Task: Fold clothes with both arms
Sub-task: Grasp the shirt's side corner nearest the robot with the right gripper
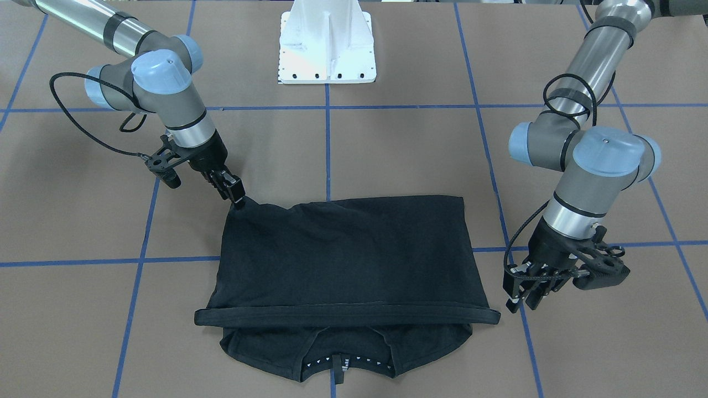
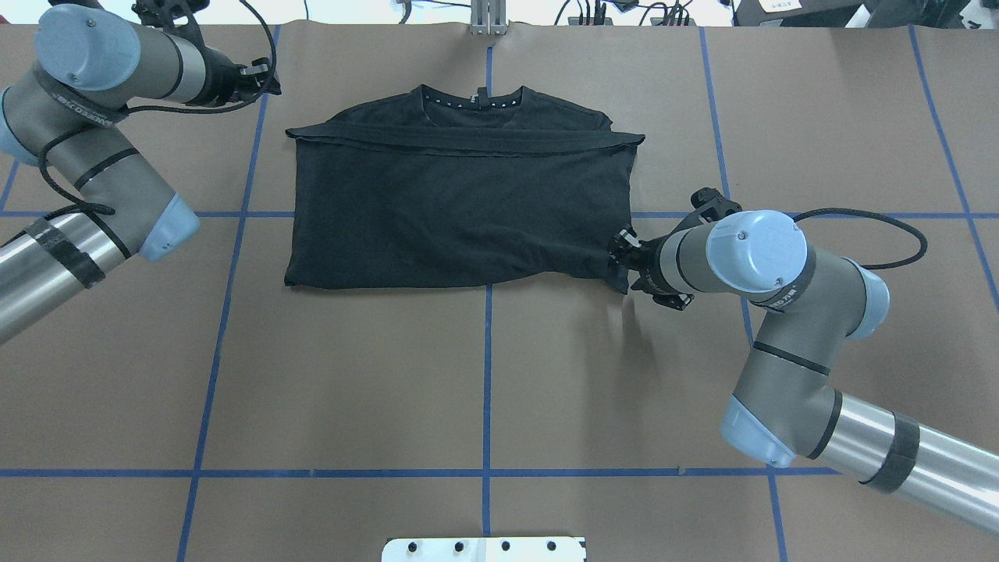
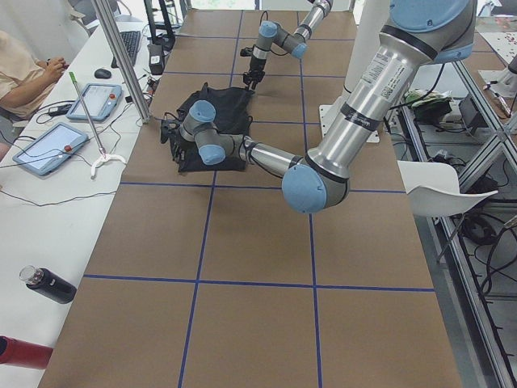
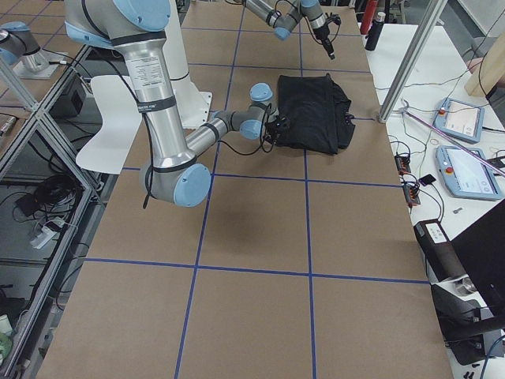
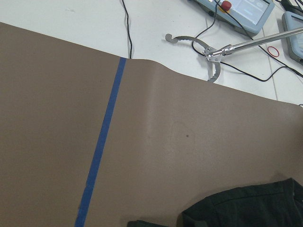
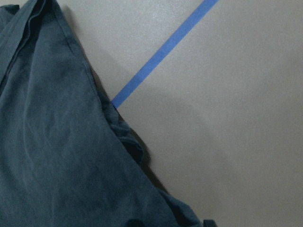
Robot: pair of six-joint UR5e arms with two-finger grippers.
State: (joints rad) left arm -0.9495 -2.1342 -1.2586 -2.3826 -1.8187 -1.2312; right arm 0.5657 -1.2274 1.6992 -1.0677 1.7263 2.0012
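Observation:
The black T-shirt [image 1: 343, 254] [image 2: 460, 203] lies on the brown table, its lower half folded up toward the collar [image 1: 337, 365]. Its hem forms a band across the shoulders. My right gripper [image 1: 239, 200] [image 2: 620, 254] is closing on the fold's corner nearest the robot. The right wrist view shows that cloth [image 6: 47, 142] close up. My left gripper [image 1: 522, 301] [image 2: 261, 74] hangs just beyond the hem's end, fingers apart and holding nothing. The left wrist view shows only a shirt edge [image 5: 246, 210] at the bottom.
The white pedestal base [image 1: 326, 50] stands behind the shirt. Blue tape lines [image 2: 488, 375] cross the brown table cover. Beyond the table's far edge, a white bench holds control tablets [image 3: 48, 145], cables and a reach tool [image 5: 213, 52]. A person [image 3: 20, 73] sits there.

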